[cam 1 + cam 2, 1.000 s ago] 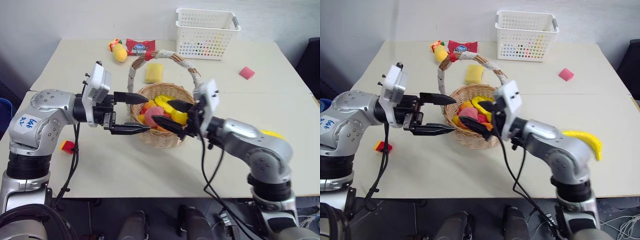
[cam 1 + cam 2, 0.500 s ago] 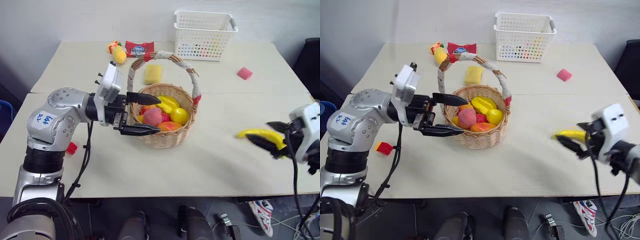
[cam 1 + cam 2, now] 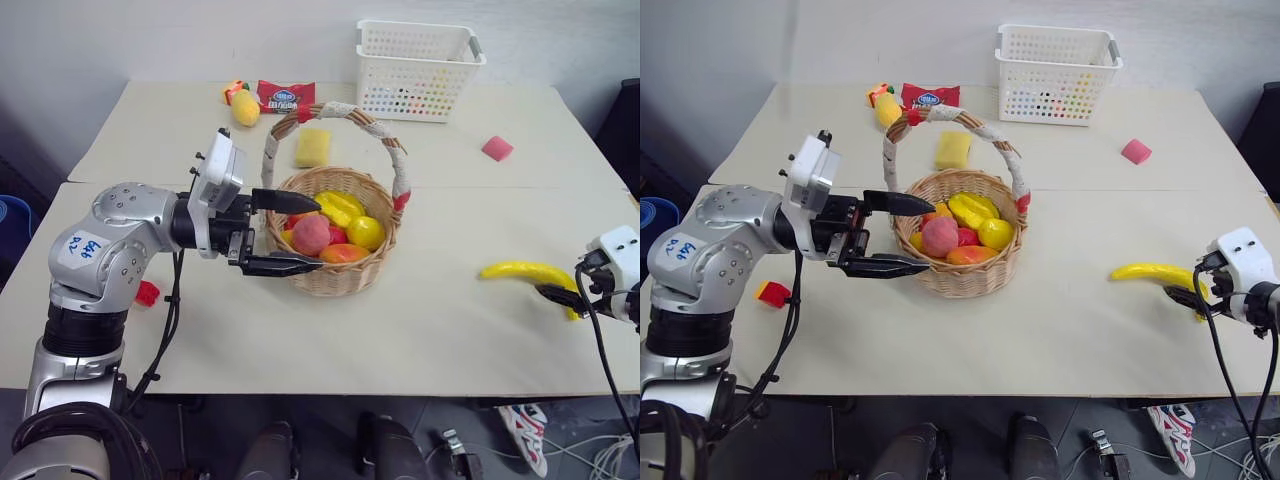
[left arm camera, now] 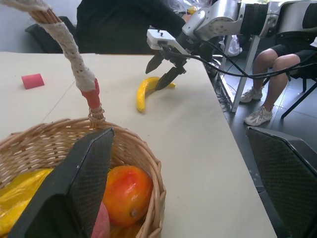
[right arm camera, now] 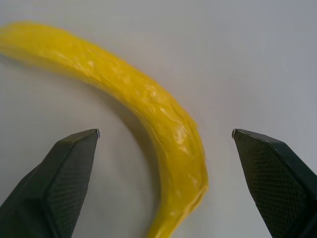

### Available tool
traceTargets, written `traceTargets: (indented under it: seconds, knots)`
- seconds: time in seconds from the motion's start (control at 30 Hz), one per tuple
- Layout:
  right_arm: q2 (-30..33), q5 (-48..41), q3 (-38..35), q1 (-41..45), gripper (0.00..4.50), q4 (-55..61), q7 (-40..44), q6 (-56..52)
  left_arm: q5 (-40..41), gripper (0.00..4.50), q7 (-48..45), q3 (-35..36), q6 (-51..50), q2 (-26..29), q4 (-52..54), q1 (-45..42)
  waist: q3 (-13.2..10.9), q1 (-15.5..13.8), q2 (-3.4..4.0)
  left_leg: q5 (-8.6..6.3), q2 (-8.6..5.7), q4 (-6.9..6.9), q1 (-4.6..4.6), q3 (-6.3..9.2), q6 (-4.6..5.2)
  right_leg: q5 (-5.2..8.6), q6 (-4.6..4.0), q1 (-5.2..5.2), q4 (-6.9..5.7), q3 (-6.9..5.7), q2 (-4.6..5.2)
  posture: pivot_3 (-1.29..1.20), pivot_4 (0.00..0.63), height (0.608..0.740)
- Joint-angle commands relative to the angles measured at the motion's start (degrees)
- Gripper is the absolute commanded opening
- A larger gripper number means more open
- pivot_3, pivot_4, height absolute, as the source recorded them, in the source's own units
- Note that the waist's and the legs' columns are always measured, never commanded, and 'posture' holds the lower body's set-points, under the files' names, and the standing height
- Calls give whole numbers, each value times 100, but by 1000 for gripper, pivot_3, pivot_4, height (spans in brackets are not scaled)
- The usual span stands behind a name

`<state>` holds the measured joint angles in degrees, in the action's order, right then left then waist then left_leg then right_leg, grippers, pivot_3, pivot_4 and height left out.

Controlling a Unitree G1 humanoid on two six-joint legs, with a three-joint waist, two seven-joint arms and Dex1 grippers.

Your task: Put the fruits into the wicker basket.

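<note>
The wicker basket (image 3: pixel 336 279) stands mid-table with the pink peach (image 3: pixel 311 234) inside, among yellow and orange toy fruits. My left gripper (image 3: pixel 318 233) is open and level at the basket's left side, one finger over the rim and the other outside it. The yellow banana (image 3: pixel 520 270) lies on the table at the right. There my right gripper (image 5: pixel 165 131) is open, one finger on each side of the banana's end without touching it. The left wrist view also shows the right gripper (image 4: pixel 166 69) over the banana (image 4: pixel 144 92).
At the back stand a white perforated basket (image 3: pixel 417 68), a pale yellow sponge (image 3: pixel 311 146), a red packet (image 3: pixel 285 96) and a small yellow toy (image 3: pixel 241 104). A pink block (image 3: pixel 496 148) lies back right, a red-yellow cube (image 3: pixel 147 293) by my left arm. A seated person's legs (image 4: pixel 277 64) are beyond the table's right edge.
My right arm swung away from the basket to the right and down, and its open gripper now sits at the banana. The left gripper stayed open at the basket.
</note>
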<state>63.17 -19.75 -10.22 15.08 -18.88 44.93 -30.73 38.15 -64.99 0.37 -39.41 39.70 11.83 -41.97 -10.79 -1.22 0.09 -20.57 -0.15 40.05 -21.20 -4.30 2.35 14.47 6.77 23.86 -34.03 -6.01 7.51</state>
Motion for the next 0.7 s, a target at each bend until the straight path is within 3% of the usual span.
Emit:
traceTargets:
  seconds: [0.03, 0.07, 0.17, 0.47, 0.7]
  knots:
    - [20, 245, 71, 312, 4480, -447, 310, 280, 131, 4475, 85, 241, -6, 101, 242, -25, 0, 5, 1, 0, 1, 0, 0, 1, -1, 0, 0, 0, 1, -1, -1, 0, 150, 740]
    - [-20, 260, 105, 365, 4480, -537, 387, 286, 133, 4475, 93, 250, -16, 103, 245, -28, 0, 4, 1, 0, 1, -1, 0, 1, -1, 0, 0, 0, 1, -1, -1, 0, 150, 740]
    - [-157, 273, 106, 452, 3932, -758, 537, 273, 126, 4475, 114, 244, -29, 105, 245, -61, 0, -5, 1, 1, 2, 0, 0, 7, -3, 0, 0, -6, 5, -9, -2, 0, 150, 740]
    - [-330, -145, -377, 123, 973, -382, 850, -325, 52, 4475, 56, 188, 30, 104, 67, -256, 0, -16, 3, 1, 0, 2, 1, 21, -5, -1, 1, -17, 9, -18, -1, 0, 150, 740]
    - [-185, -1920, -1835, -1354, 931, 2669, 1859, -1660, 91, 4475, 103, 327, 15, 174, 9, -224, -1, -27, 16, 1, 1, 2, 2, 26, -7, -1, 2, -18, 8, -21, -3, 0, 150, 740]
